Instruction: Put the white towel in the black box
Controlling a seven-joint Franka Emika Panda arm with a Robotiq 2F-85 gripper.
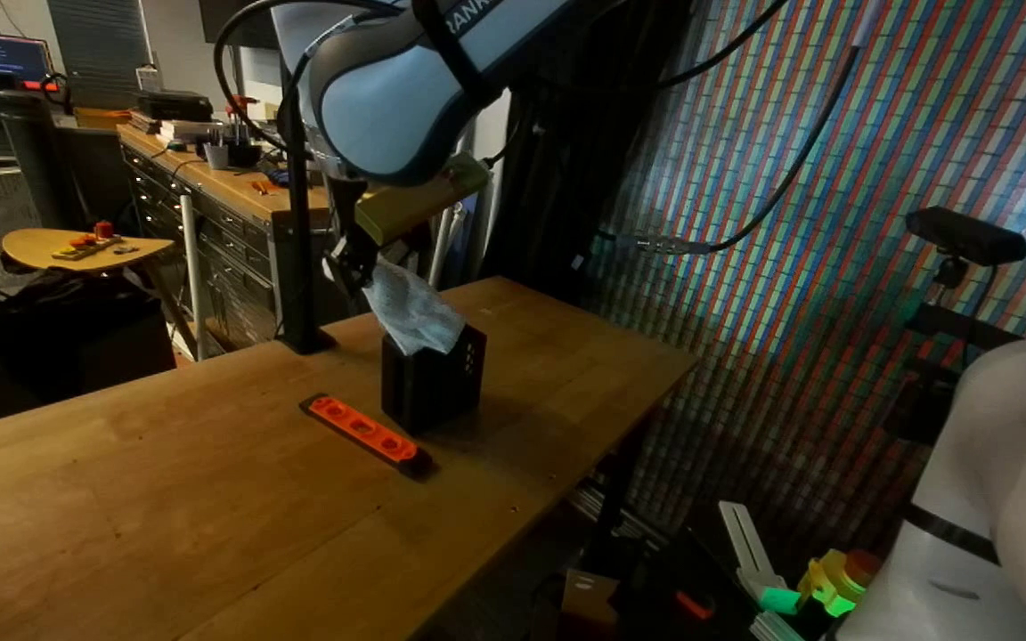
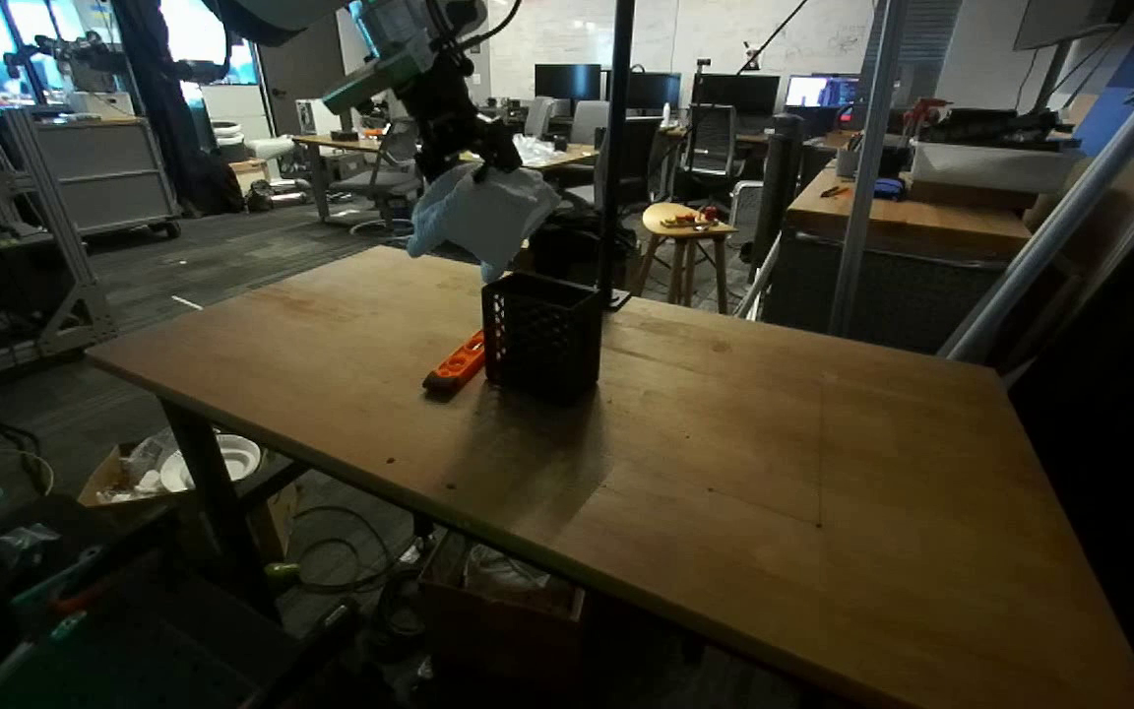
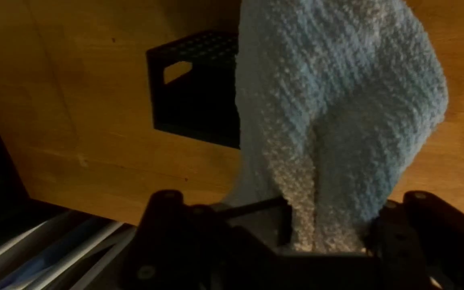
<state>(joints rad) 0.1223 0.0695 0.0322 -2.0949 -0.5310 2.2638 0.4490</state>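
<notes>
White terry towel (image 3: 336,121) hangs from the Robotiq gripper (image 3: 328,231), which pinches one gathered end of it, higher than the rim of the black box (image 2: 562,340) and not yet inside. Gripping a single end seems meant to let the rest droop, so a loose corner can lead into the opening; the height presumably keeps it clear of the rim. In the wrist view it covers just part of the box's mouth, so it probably needs to shift further over before release. Whether its lowest corner touches the rim, I cannot tell. The black box stands upright on the wooden table (image 2: 774,423), open top ready to receive. Near the box, an orange spirit level (image 1: 373,434) lies flat, seemingly irrelevant here.
</notes>
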